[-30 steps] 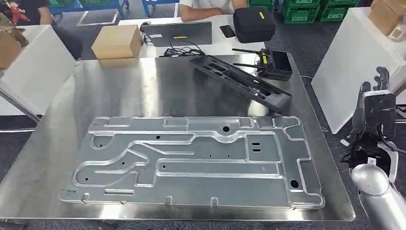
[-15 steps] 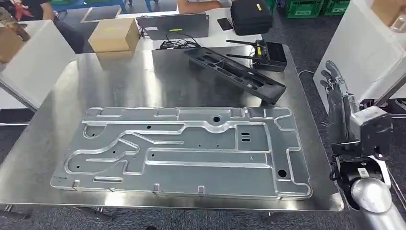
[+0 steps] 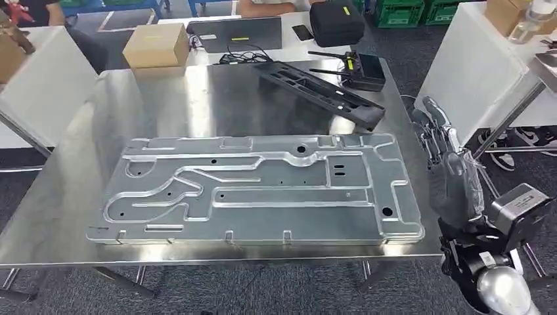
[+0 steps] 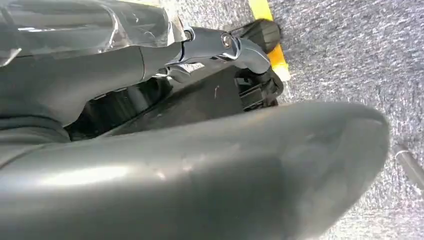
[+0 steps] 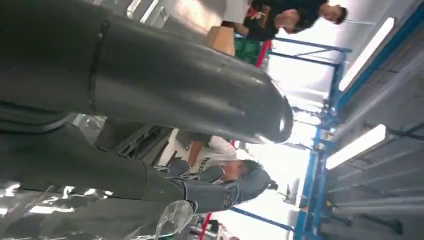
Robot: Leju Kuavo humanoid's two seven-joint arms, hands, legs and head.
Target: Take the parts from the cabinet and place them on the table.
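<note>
A large machined silver plate [image 3: 263, 190] lies flat across the front of the steel table [image 3: 164, 98]. A long black ribbed part [image 3: 318, 92] lies slantwise at the back right of the table. My right hand [image 3: 446, 164] is raised just beyond the table's right edge, level with the plate's right end. Its fingers are stretched out and apart, and it holds nothing. Close up in the right wrist view, the right hand [image 5: 150, 80] is empty too. My left hand [image 4: 200, 175] hangs over grey carpet with nothing in it, thumb and fingers apart.
At the back of the table stand a cardboard box [image 3: 155, 44] and a black controller with antennas [image 3: 358, 71]. Behind them are a laptop [image 3: 240, 34] and a black case [image 3: 336, 21]. White tables [image 3: 473, 72] flank both sides. A seated person [image 5: 220, 157] is beyond.
The camera has shifted, so the whole scene moved. My right hand has swung in from the far right towards the table's right edge and turned, its fingers now stretched forward.
</note>
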